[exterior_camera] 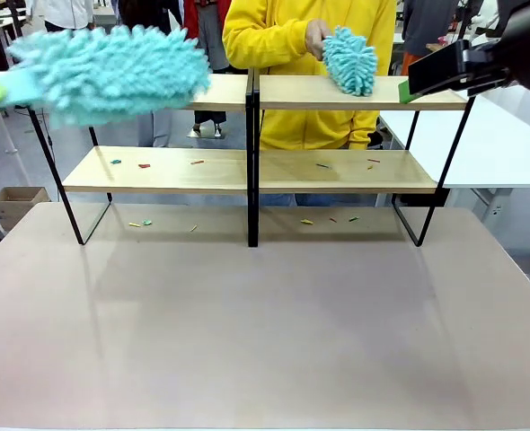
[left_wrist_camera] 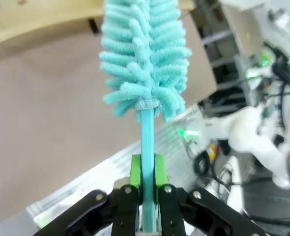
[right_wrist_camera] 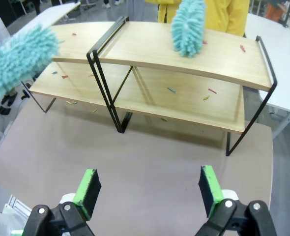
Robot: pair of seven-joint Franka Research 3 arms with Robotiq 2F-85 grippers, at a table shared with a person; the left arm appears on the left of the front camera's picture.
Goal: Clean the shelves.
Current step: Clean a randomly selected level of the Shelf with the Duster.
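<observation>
Shelves point(exterior_camera: 211, 171) stood on the far part of the grey-brown tabletop point(exterior_camera: 265, 323), between the robot's side and a person in a yellow top point(exterior_camera: 283, 36). They were a two-board wooden rack on a black frame with a black centre upright. Left jaws were clamped tight on the thin turquoise handle of a fluffy turquoise duster point(left_wrist_camera: 145, 59), with the green pads point(left_wrist_camera: 135, 169) pressed on both sides of the stick. In the front view that duster's head hung at the upper left, level with the left end of the top board; contact with the wood could not be told. Right jaws were spread wide with nothing between them, above the tabletop on the near side of the rack in the right wrist view and up by the right end of the top board in the front view. The person's hand point(exterior_camera: 316, 38) held a second turquoise duster point(exterior_camera: 350, 60), head down on the right half of the top board. Small coloured scraps point(exterior_camera: 142, 165) lay scattered on the lower board. More lay on the tabletop under the rack, and a few on the top board.
</observation>
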